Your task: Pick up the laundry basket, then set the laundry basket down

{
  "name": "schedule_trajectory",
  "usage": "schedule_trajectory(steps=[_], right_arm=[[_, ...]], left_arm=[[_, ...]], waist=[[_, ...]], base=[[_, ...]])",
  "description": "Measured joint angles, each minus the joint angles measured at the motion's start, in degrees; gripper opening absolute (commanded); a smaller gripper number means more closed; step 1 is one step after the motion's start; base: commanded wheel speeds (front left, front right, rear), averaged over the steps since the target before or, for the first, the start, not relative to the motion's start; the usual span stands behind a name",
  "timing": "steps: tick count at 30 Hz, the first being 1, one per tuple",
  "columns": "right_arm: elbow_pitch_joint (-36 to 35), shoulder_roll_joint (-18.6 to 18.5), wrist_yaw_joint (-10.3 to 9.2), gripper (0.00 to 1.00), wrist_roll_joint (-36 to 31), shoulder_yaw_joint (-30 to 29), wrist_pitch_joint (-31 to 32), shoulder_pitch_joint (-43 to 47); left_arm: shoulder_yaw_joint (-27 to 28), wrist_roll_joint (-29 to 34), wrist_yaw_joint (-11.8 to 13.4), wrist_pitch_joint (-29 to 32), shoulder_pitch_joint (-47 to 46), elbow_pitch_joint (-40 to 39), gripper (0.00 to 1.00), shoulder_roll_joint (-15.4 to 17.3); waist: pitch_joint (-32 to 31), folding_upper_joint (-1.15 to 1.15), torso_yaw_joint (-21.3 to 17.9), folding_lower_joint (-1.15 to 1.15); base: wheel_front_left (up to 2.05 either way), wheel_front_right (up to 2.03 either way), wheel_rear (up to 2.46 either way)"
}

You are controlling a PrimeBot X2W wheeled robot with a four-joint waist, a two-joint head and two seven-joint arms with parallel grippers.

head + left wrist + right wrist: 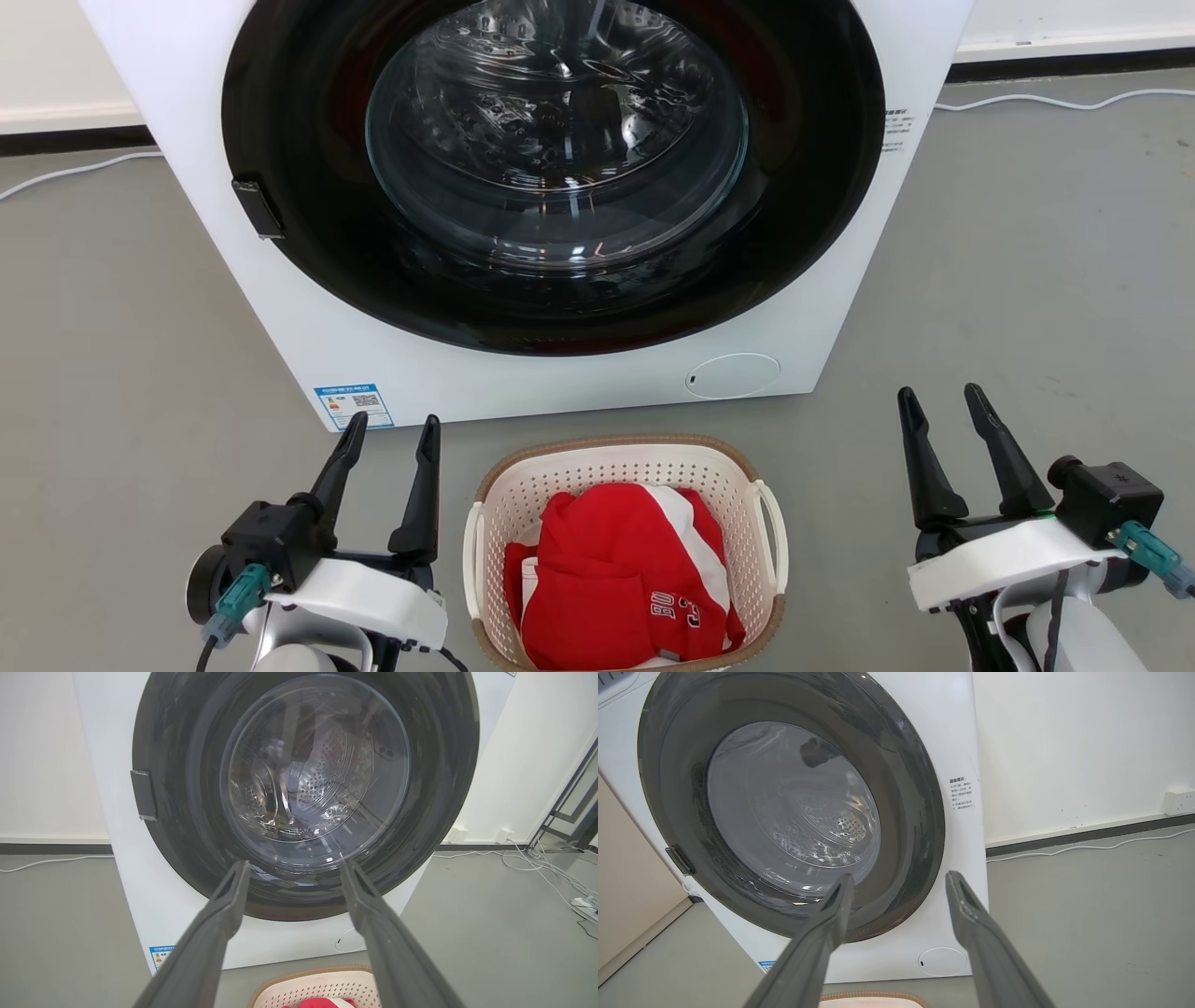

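- Two arms held low, left gripper (pixel 395 422) and right gripper (pixel 938 392) aimed far toward the washing machine (pixel 280 308), fingers (pixel 420 495) spread, empty.
- One laundry basket (pixel 523 504) on the floor (pixel 140 373) between them, near side.
- One red garment (pixel 616 569) inside, possibly more underneath.

Laundry basket (pixel 523 485) near rim cut off at head view's bottom edge; red clothes (pixel 607 569) hide its floor. Washing machine (pixel 280 308) top cropped. Sticker (pixel 353 404) print unreadable.

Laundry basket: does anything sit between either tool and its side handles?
Nothing visible does. The laundry basket sits on the floor between the open left tool and open right tool, each apart from it. A red garment lies inside; the washing machine stands behind.
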Motion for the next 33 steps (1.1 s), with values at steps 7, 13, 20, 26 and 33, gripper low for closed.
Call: schedule_trajectory(steps=[7, 13, 20, 26, 33], right_arm=[[0.0, 0.0, 0.0, 1.0, -0.3, 0.0, 0.0, 0.0], [0.1, 0.0, 0.0, 1.0, -0.3, 0.0, 0.0, 0.0], [0.5, 0.1, -0.01, 0.0, -0.3, 0.1, 0.1, 0.0], [3.1, 1.1, -0.01, 0.0, 0.7, 0.3, 0.4, 2.1], [3.2, 1.5, -0.02, 0.0, 4.9, 0.0, 1.2, 2.2]], left_arm=[[0.1, 0.0, -0.1, 0.0, 0.0, 0.7, 1.0, -0.3], [0.2, 0.0, -0.5, 0.0, 0.0, 0.7, 1.0, -0.6], [0.2, -0.5, -0.5, 0.1, 0.0, 1.7, 0.0, -0.8], [0.0, -1.6, -0.5, 0.6, 1.9, 4.8, 0.0, -1.2], [0.4, -5.9, -0.5, 1.7, 1.9, 4.8, 0.0, -1.2]], waist=[[0.2, 0.0, 0.0, 0.0], [0.2, 0.0, 0.0, 0.0], [0.0, 0.0, 0.0, 0.0], [-0.1, 0.0, 0.0, 0.0], [-0.5, 0.0, 0.2, 0.03]], base=[[0.0, 0.0, 0.0], [0.0, 0.0, 0.0], [0.0, 0.0, 0.0], [0.0, 0.0, 0.0], [0.0, 0.0, 0.0]])
